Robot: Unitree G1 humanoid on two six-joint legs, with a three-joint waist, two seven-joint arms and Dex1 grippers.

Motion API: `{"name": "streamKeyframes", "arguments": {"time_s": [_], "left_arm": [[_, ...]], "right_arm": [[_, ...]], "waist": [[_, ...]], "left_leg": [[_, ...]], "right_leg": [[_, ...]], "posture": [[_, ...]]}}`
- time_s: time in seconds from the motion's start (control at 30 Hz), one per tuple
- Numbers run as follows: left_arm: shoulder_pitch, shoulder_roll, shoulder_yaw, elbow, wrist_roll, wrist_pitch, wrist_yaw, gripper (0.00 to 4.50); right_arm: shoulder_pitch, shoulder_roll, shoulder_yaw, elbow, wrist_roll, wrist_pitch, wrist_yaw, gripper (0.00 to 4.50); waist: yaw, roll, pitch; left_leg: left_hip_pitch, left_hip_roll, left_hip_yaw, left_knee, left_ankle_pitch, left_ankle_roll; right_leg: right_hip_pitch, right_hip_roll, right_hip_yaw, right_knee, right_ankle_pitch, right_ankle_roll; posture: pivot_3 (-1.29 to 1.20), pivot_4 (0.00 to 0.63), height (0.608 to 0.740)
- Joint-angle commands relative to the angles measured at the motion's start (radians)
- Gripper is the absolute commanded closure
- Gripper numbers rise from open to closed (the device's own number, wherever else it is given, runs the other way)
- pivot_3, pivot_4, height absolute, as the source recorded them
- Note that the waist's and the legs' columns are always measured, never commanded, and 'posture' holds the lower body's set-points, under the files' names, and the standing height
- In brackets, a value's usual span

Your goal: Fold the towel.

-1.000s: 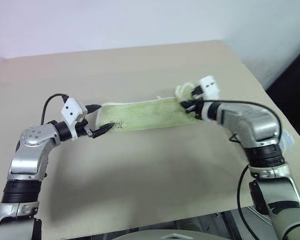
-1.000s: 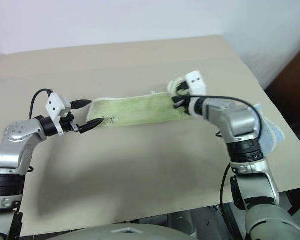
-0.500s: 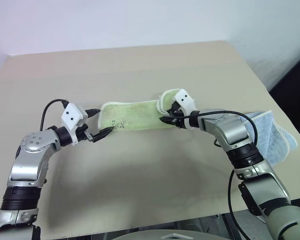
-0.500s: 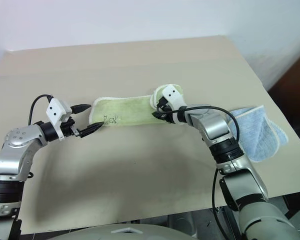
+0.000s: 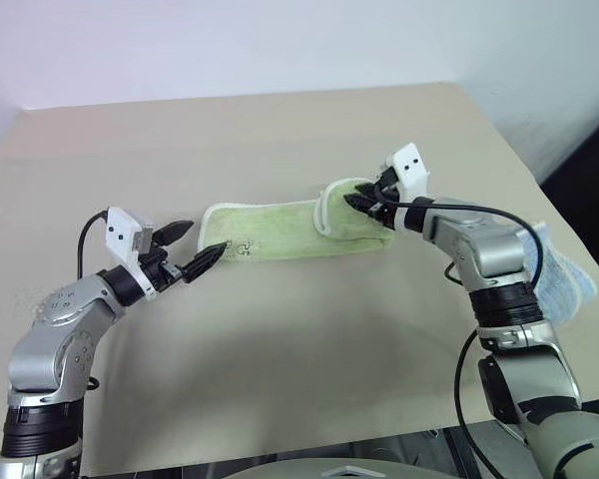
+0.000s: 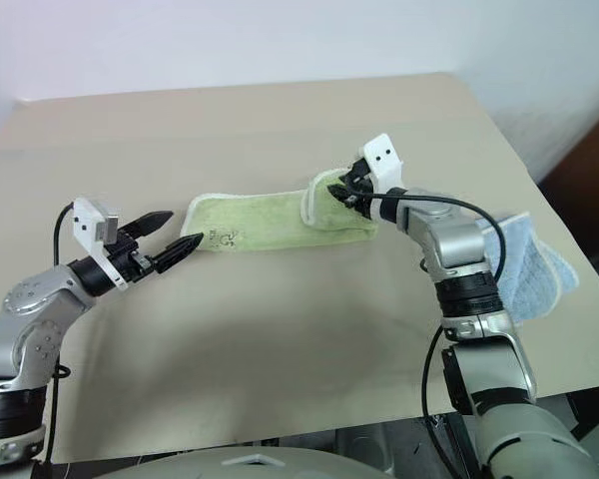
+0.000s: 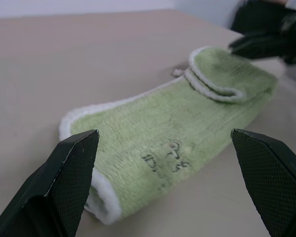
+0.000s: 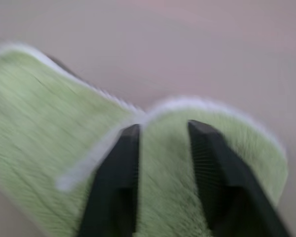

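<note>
Right gripper: fingers lying narrowly parted over folded-back end flap of towel, clamping nothing. Left gripper: jaws standing wide apart, tips hovering just beside towel's other end. Towel lying mid-table; light blue cloth resting at table's right edge.

A lab-like test space: bare beige table against plain white wall.

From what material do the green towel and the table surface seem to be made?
The towel looks like soft terry cloth, light green: a fuzzy looped pile shows, with a white stitched cord edging and dark marks printed on it. The table looks like a matte beige board, smooth and without shine; whether it is laminate or cardboard I cannot tell.
</note>
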Motion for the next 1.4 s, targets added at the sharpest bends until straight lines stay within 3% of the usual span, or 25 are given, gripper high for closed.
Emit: {"name": "streamKeyframes", "arguments": {"time_s": [0.03,0.2,0.53,0.8,1.23,1.33,1.4], "left_arm": [[0.035,-0.039,0.062,-0.095,-0.114,0.082,0.085,0.00],[0.095,-0.090,0.093,-0.158,-0.199,0.149,0.190,0.00],[0.169,-0.201,0.128,-0.196,-0.386,0.285,0.488,0.00],[0.014,-0.306,0.111,-0.053,-0.571,0.374,0.788,0.00],[-0.215,-0.429,0.140,0.205,-0.654,0.307,0.962,0.00],[-0.237,-0.437,0.129,0.229,-0.648,0.302,0.964,0.55],[-0.242,-0.439,0.123,0.230,-0.644,0.297,0.960,1.21]], "right_arm": [[-0.024,0.035,0.049,0.179,-0.078,-0.143,0.020,4.48],[-0.028,0.051,0.065,0.308,-0.137,-0.252,0.033,4.48],[-0.020,-0.029,-0.018,-0.018,-0.048,-0.254,0.166,4.48],[0.029,-0.059,-0.035,-0.218,0.001,-0.199,0.204,4.48],[0.161,-0.095,-0.031,-0.413,0.031,-0.103,0.224,4.48],[0.201,-0.128,-0.023,-0.460,0.048,-0.077,0.264,4.50],[0.230,-0.150,-0.022,-0.483,0.054,-0.067,0.282,4.50]], "waist": [[0.001,0.000,0.000],[0.000,-0.002,-0.001],[0.006,-0.001,-0.001],[0.009,-0.002,-0.001],[0.029,-0.002,-0.001],[0.035,-0.002,-0.001],[0.035,-0.002,-0.001]], "left_leg": [[0.000,0.000,0.000,0.000,0.000,0.000],[0.005,0.000,-0.001,0.000,0.000,0.000],[0.008,0.001,-0.002,0.000,0.000,0.000],[0.008,0.001,-0.002,0.000,0.000,0.000],[0.012,0.000,-0.002,0.001,0.000,0.000],[0.012,0.000,-0.002,0.001,0.000,0.000],[0.011,0.000,-0.002,0.001,0.000,-0.001]], "right_leg": [[0.000,0.000,0.000,0.000,0.000,0.000],[0.006,0.000,0.000,-0.001,0.000,0.000],[0.009,0.000,0.000,-0.001,-0.001,0.000],[0.009,0.000,0.000,-0.002,-0.001,0.000],[0.013,0.000,-0.001,-0.002,-0.002,0.001],[0.013,0.000,-0.001,-0.003,-0.002,0.001],[0.013,0.000,-0.001,-0.004,-0.002,0.001]], "posture": [[0.00,0.150,0.728],[0.00,0.150,0.728],[0.00,0.150,0.728],[0.00,0.150,0.728],[0.00,0.150,0.728],[0.00,0.150,0.728],[0.00,0.150,0.728]]}}
